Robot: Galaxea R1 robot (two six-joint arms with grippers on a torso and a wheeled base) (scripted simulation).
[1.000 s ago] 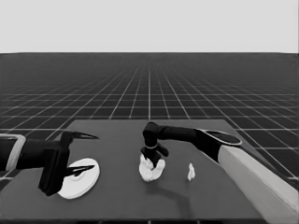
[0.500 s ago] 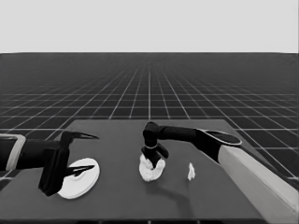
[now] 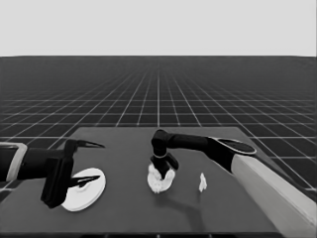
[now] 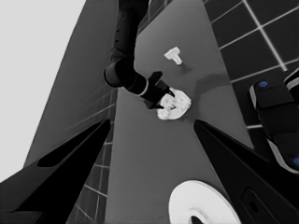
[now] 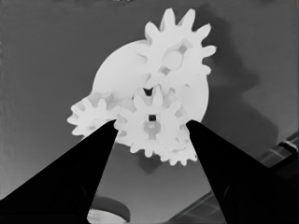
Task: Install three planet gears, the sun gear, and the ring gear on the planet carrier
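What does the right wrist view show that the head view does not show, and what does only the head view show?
Only the right wrist view shows single gears with their teeth, on the smaller round part, between the right gripper's open fingers.

Only the head view shows the waiting left gripper over the larger round part, and the thin white piece.

Both show the right gripper over that white cluster on the table.

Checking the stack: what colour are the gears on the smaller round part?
White, like the smaller round part beneath the gears; clearest in the right wrist view.
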